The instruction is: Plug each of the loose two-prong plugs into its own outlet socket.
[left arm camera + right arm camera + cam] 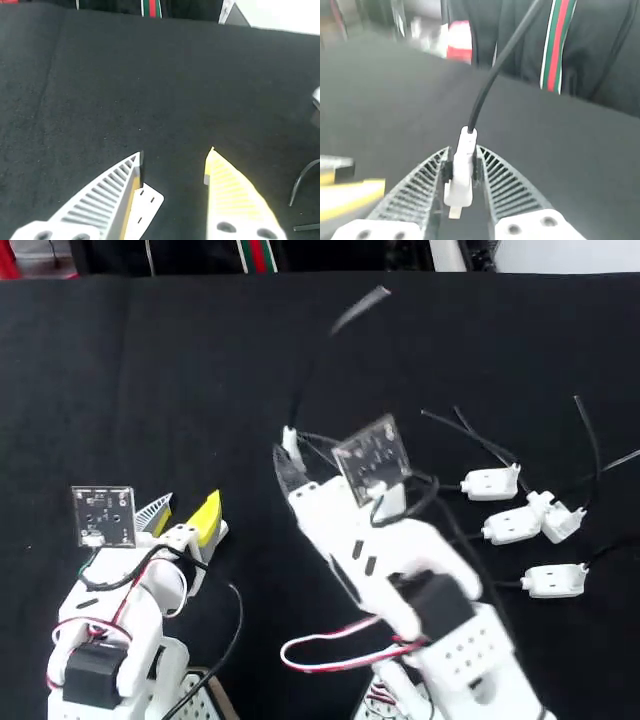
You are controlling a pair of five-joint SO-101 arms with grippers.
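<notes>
Counter: black, spanning the frame.
Right pincer: I am keeping it at the high view's centre, clamping a white plug, its black cord trailing toward upper centre.
Left pincer: sitting lower left, partly open, carrying nothing.
White corded pieces: lying centre right, probably sockets.
Step, as I am judging it: carrying the plug. Next calls for bringing it to the left pincer to hand it over.

A black-clothed table, with a white surface beyond it.
</notes>
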